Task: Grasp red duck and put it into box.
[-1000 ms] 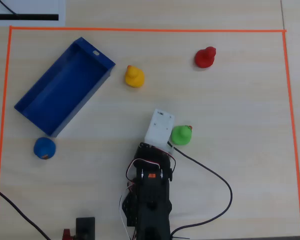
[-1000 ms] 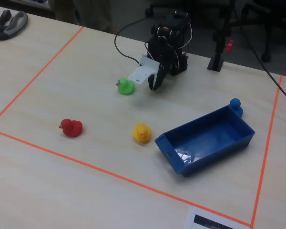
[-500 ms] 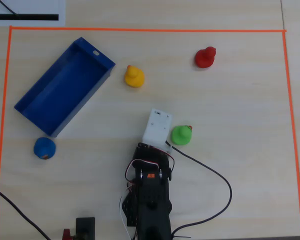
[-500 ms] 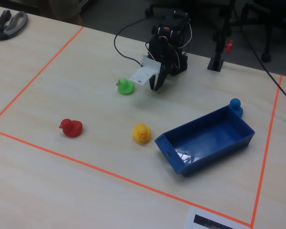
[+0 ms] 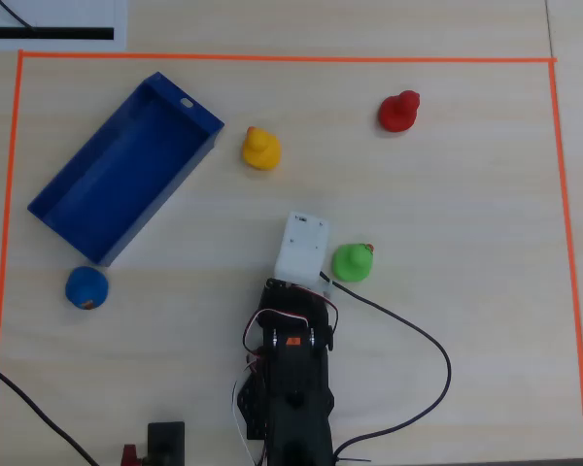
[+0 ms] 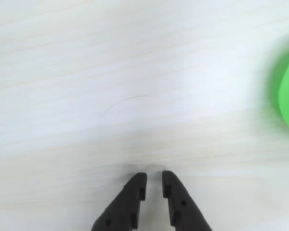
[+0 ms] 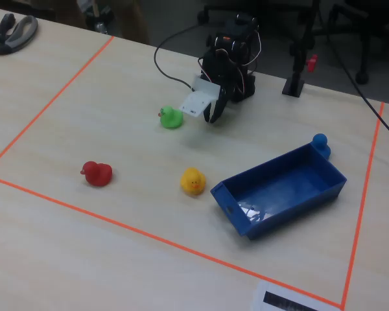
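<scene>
Blue box [image 5: 117, 180]: you have it at the left of the overhead view, lying at a slant on the bench [image 5: 447, 194], with nothing inside it.
Yellow duck [image 5: 260, 149]: it stands just right of the box's short wall and is not your target.
Pincer [image 6: 153, 185]: in the wrist view its two dark fingers are nearly closed with a thin gap between them, and they grip nothing; only bare bench lies ahead of them.
Green duck [image 5: 352, 262]: it sits just right of the arm's white head in the overhead view, at the right edge of the wrist view.
Red duck [image 5: 398, 112]: it stands untouched at the upper right of the overhead view, well apart from both pincer and box.
Progress: by my judgement nothing is done yet; reaching, grasping, carrying and dropping all remain.
</scene>
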